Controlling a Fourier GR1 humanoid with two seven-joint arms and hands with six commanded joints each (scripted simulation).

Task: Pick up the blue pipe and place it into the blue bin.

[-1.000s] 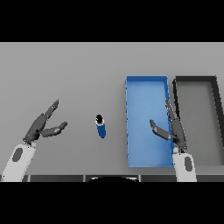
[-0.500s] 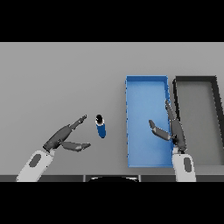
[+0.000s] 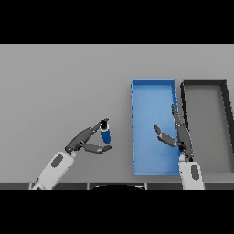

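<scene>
The blue pipe (image 3: 106,133), short with a dark top end, stands on the grey table left of the blue bin (image 3: 153,89). My left hand (image 3: 83,140) is right beside it, open: its straight fingers reach the pipe's top on the left and its thumb lies just below the pipe's lower end. My right hand (image 3: 179,135) hovers open over the right side of the blue bin, fingers straight and thumb spread to the left. Nothing lies in the bin.
A dark grey bin (image 3: 205,87) stands directly right of the blue one, their walls close together. Grey table surface (image 3: 59,82) stretches to the left and back.
My left hand has swept rightward from the table's left side up to the pipe. The pipe, bins and right hand have stayed put.
</scene>
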